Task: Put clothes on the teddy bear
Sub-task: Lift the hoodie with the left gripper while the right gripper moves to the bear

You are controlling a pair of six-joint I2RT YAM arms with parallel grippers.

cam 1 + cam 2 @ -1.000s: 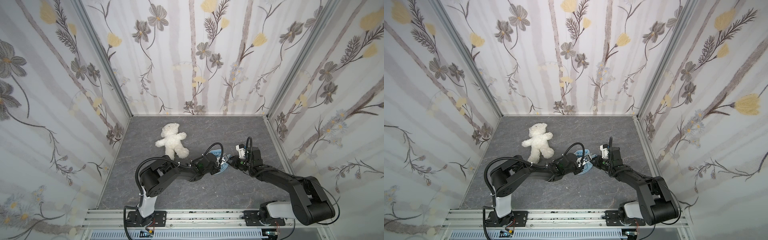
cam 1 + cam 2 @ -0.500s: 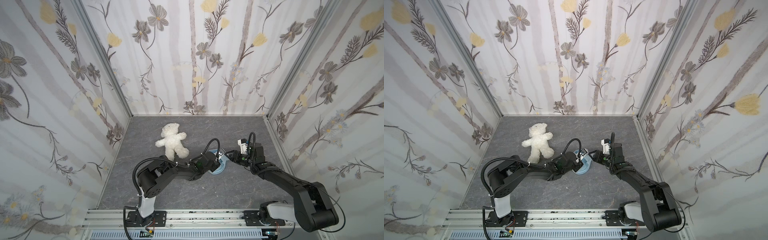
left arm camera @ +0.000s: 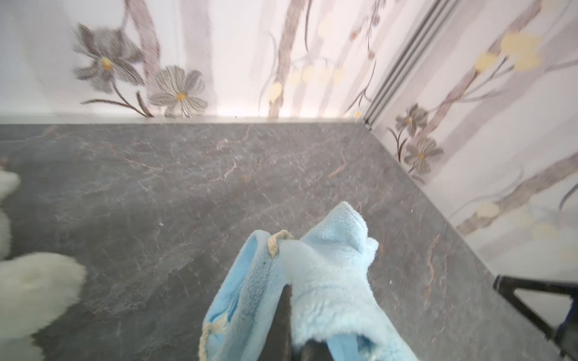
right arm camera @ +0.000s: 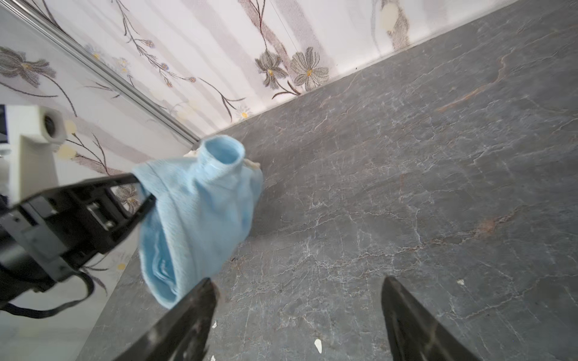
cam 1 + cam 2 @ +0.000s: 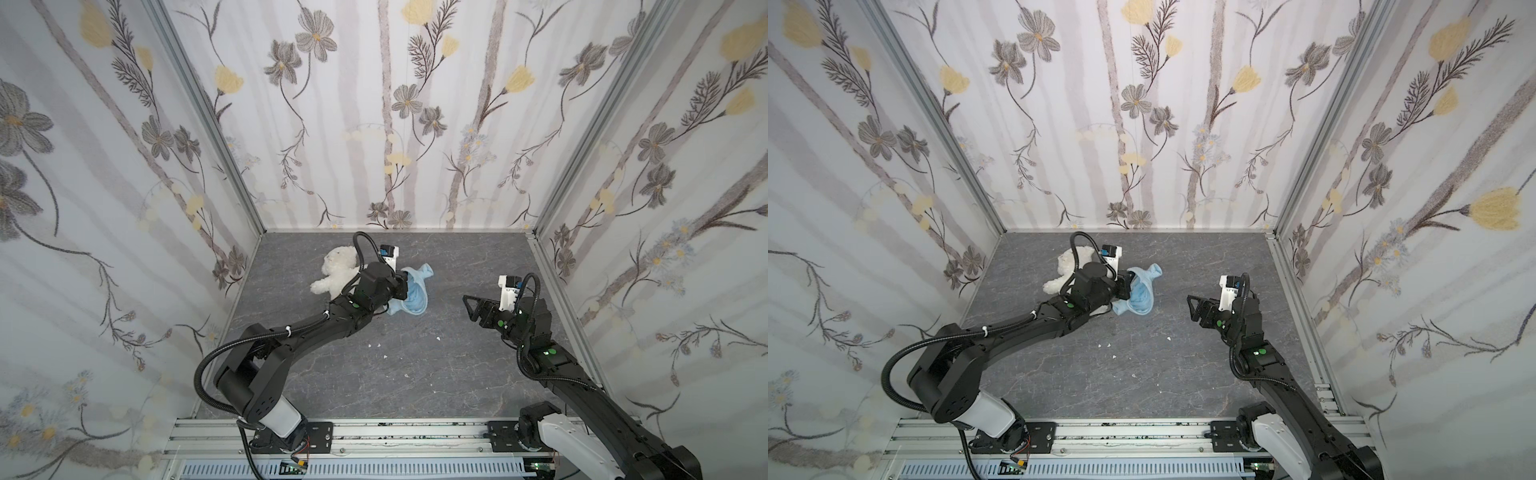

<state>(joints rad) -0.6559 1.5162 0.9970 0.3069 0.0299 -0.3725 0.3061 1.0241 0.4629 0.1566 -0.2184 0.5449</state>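
The white fluffy teddy bear (image 5: pixel 338 272) (image 5: pixel 1068 266) lies at the back left of the grey floor, partly hidden by my left arm. Its fur shows at the edge of the left wrist view (image 3: pixel 34 287). My left gripper (image 5: pixel 405 282) (image 5: pixel 1127 286) (image 3: pixel 289 293) is shut on a small light-blue hoodie (image 5: pixel 415 293) (image 5: pixel 1142 297) (image 3: pixel 331 275), which hangs from it just right of the bear. A sleeve opening of the hoodie (image 4: pixel 203 212) faces the right wrist camera. My right gripper (image 5: pixel 468 308) (image 5: pixel 1191 307) (image 4: pixel 297 300) stands open and empty, well to the right of the hoodie.
Flowered walls close in the floor at the back and on both sides. A metal rail (image 5: pixel 415 432) runs along the front. A few small white scraps (image 5: pixel 376 345) lie on the floor in the middle.
My right gripper has opened, let go of the hoodie and risen. My left gripper has carried the hoodie back and left, close to the bear.
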